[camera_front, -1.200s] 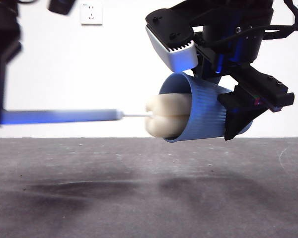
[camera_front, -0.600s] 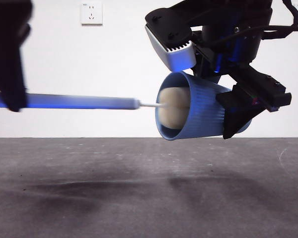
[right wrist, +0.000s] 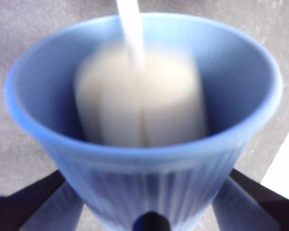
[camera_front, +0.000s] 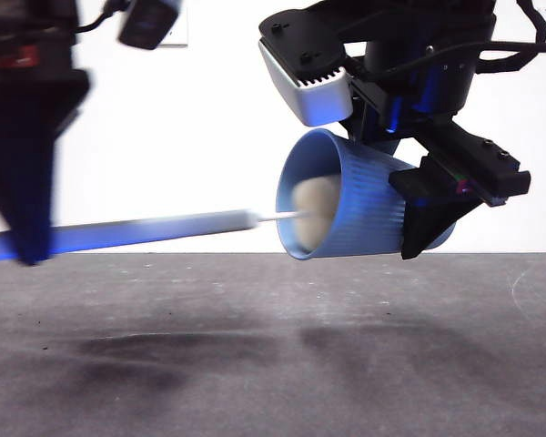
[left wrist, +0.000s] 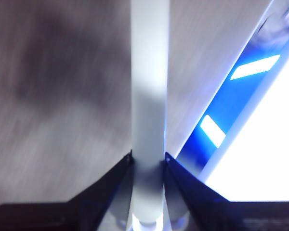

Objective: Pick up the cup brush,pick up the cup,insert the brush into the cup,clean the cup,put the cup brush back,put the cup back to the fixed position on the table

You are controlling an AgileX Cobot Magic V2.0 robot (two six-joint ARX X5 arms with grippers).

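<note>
- Right gripper [camera_front: 428,214]: clamped on the cup [camera_front: 350,205], held above the table [camera_front: 273,364], cup tipped on its side with its mouth facing the brush.
- Left gripper [left wrist: 148,161]: its 2 jaws closed on the grey handle of the brush [camera_front: 164,228], at the handle's far end from the cup.
- Brush: nearly level, blurred; cream sponge head [right wrist: 139,103] sits inside the cup.
- Cup and brush both clear of the table; dark shadows lie beneath them.
</note>
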